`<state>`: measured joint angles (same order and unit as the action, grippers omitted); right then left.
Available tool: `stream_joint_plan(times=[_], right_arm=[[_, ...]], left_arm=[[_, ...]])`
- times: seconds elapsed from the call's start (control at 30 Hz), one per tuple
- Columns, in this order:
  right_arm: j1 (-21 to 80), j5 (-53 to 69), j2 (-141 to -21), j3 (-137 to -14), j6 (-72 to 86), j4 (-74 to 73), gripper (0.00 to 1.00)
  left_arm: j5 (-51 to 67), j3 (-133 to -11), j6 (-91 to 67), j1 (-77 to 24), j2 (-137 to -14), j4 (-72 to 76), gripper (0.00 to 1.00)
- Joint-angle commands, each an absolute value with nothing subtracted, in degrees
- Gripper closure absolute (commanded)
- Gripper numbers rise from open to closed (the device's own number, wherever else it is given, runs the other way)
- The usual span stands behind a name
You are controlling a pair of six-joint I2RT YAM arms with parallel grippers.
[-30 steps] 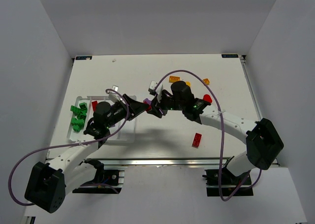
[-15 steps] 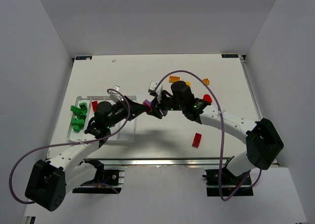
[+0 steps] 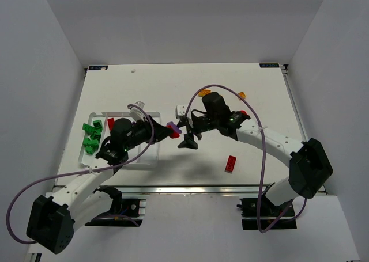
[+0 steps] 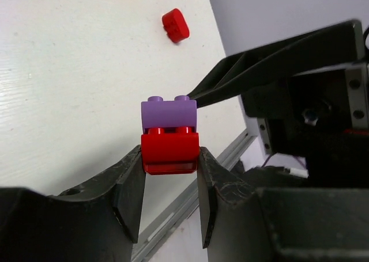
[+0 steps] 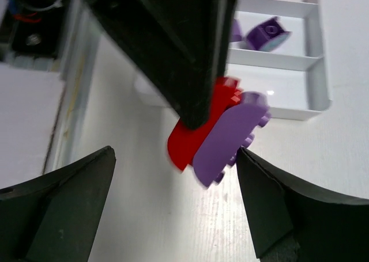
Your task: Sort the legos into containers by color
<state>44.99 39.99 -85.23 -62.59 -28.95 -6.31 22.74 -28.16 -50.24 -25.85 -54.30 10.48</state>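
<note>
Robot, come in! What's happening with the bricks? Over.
Left end effector shut on small red plastic brick, purple studded brick stuck on top. Right end effector open, one finger beside the purple brick. Both bricks seen between them.

White rectangular table (image 3: 144,83), matte top; faint grain visible in left wrist view. 3 plain pale grey walls enclose it: back wall (image 3: 184,20), left wall (image 3: 34,101), right wall (image 3: 340,72). Small dark fittings at 2 far corners: left fitting (image 3: 97,68), right fitting (image 3: 270,65). Metal rail (image 3: 190,188) along near edge, bright glare on it. White floor panel (image 3: 190,239) below rail. Lighting even, diffuse; soft shadows mid-table.
</note>
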Motion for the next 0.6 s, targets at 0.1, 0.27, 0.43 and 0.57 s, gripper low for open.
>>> stream_joint_plan(times=[0.1, 0.27, 0.43, 0.57], right_arm=[[39.47, 57.28, -85.43, -69.86, -39.81, -18.53, 0.11], [37.62, 63.53, -89.29, -75.75, -46.56, -28.64, 0.11], [38.49, 68.81, -94.56, -82.77, -46.41, -34.53, 0.11], [39.72, 69.79, -96.76, -85.51, -45.62, -36.04, 0.11]], left_arm=[[21.61, -30.33, -31.06, -25.75, -46.51, -1.30, 0.94], [27.15, -26.46, -23.83, -25.75, -40.96, 0.43, 0.99], [31.28, -25.22, -21.01, -25.93, -39.20, 4.13, 1.00], [33.39, -27.85, -16.80, -26.37, -41.47, 1.51, 1.00]])
